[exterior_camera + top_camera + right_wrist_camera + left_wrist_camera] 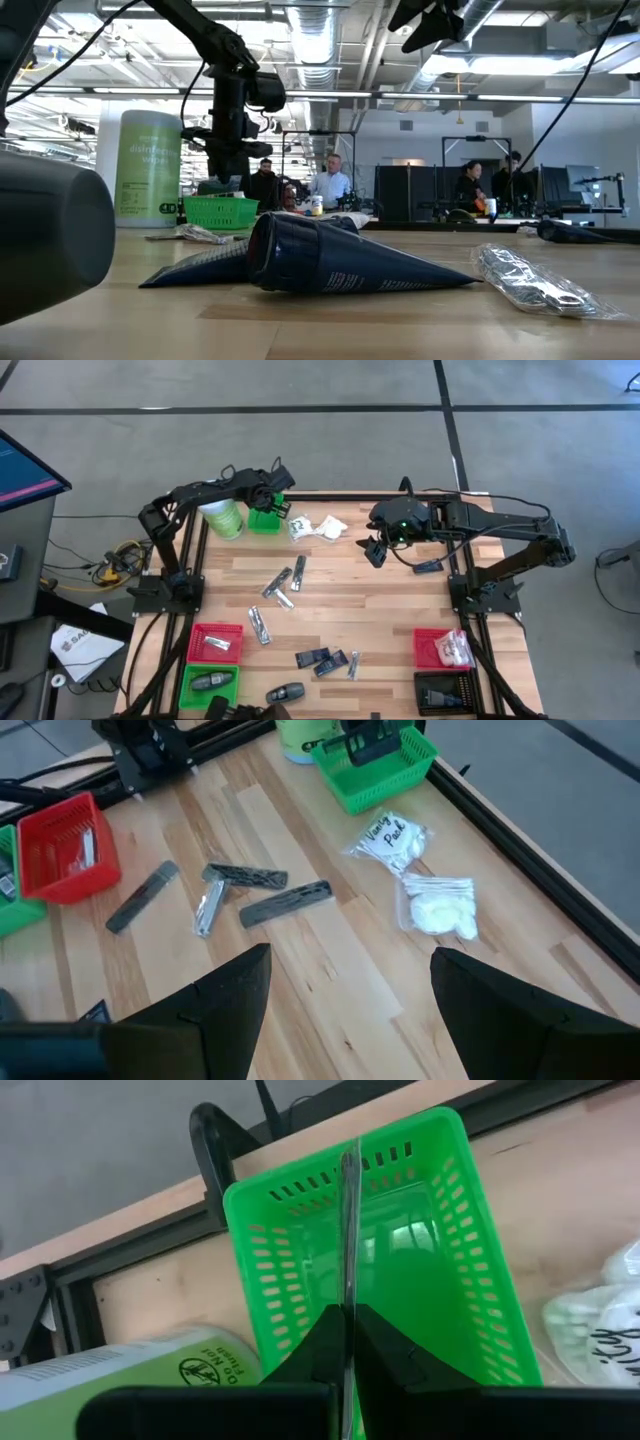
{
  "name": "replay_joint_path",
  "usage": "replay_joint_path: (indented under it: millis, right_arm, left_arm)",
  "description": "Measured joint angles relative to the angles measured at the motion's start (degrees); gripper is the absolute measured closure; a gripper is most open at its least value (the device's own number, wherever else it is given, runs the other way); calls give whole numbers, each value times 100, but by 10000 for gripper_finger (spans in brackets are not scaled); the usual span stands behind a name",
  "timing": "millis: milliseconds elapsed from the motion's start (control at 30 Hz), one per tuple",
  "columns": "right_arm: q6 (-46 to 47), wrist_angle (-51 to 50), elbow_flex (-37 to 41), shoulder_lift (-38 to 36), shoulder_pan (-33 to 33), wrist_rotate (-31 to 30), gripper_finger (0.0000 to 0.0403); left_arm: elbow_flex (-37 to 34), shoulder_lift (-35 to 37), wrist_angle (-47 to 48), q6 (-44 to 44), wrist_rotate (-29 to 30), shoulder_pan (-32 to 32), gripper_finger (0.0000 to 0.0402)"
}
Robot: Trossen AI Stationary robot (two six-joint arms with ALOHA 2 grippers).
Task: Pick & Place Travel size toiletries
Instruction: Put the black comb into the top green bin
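Wooden slats form the table top (390, 610), framed in black rail, with a grey floor around it. At the far edge, the left gripper (276, 503) hangs over a green basket (264, 519), its fingers pressed together on a slim silvery packet (349, 1270) held upright above the basket. A tall green canister (222, 517) stands just beside the basket. The right gripper (376, 550) hovers over bare wood with its fingers spread wide and nothing between them. Two white sachets (312, 528) lie near the basket. Silvery packets (283, 585) and dark packets (322, 659) are scattered mid-table. Red bins (216, 643) and a green bin (210, 682) line the near edge.
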State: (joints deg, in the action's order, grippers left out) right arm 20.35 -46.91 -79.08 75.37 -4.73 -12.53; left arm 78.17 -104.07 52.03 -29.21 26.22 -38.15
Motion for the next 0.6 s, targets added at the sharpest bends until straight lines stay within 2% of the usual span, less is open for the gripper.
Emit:
replay_joint_path:
  millis: [300, 600]
  right_arm:
    - [-114, -48, -1, 0, 0, 43, 138]
    - [-145, -57, -1, 0, 2, 45, 138]
  left_arm:
    - [-4, 0, 10, -17, -44, -9, 401]
    - [-4, 0, -5, 324, 201, 31, 401]
